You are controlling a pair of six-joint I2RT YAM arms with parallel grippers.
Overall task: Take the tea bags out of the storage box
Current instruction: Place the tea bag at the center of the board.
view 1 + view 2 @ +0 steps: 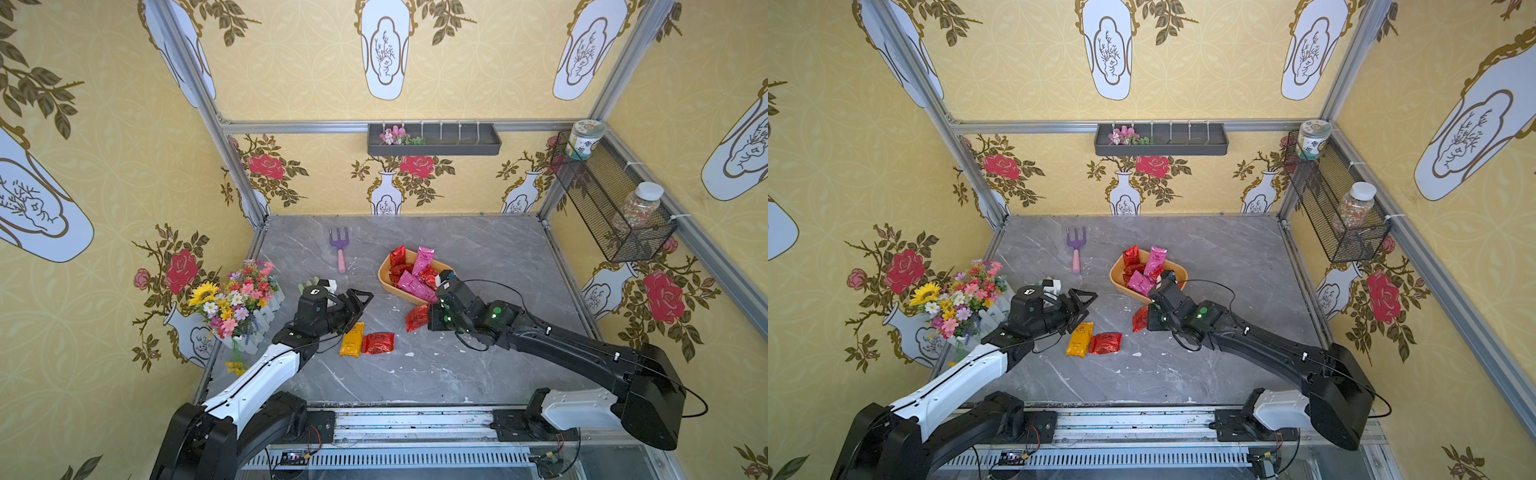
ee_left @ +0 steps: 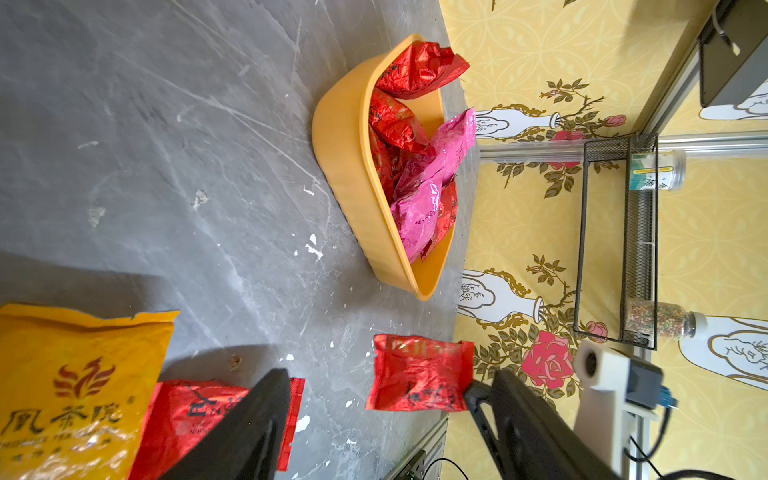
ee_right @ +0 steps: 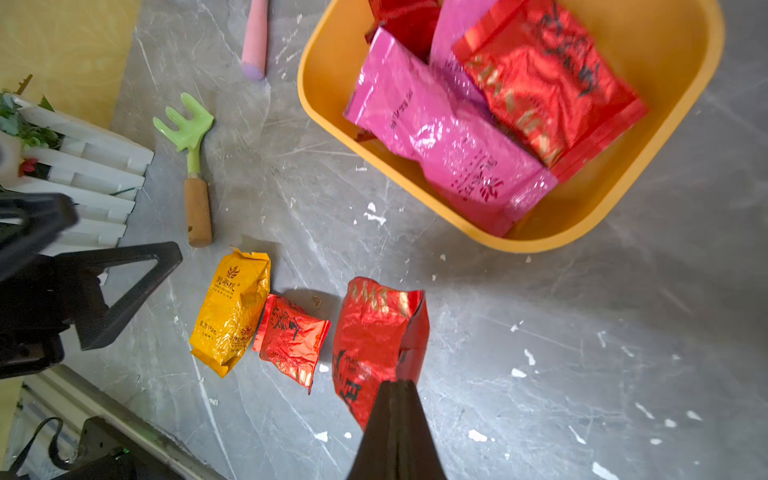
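My left arm [image 1: 266,374]: white forearm shell, black joints. My right arm [image 1: 561,345]: black links, white base shell, green LEDs, looped black cable.

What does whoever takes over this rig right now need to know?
Right tool: shut on a red sachet, held outside the storage box.
Left tool: open, empty, near the placed sachets.
Done: orange-yellow sachet and a second red sachet lie on the table.
To do: set down the held one; several red and pink sachets are still in the box.
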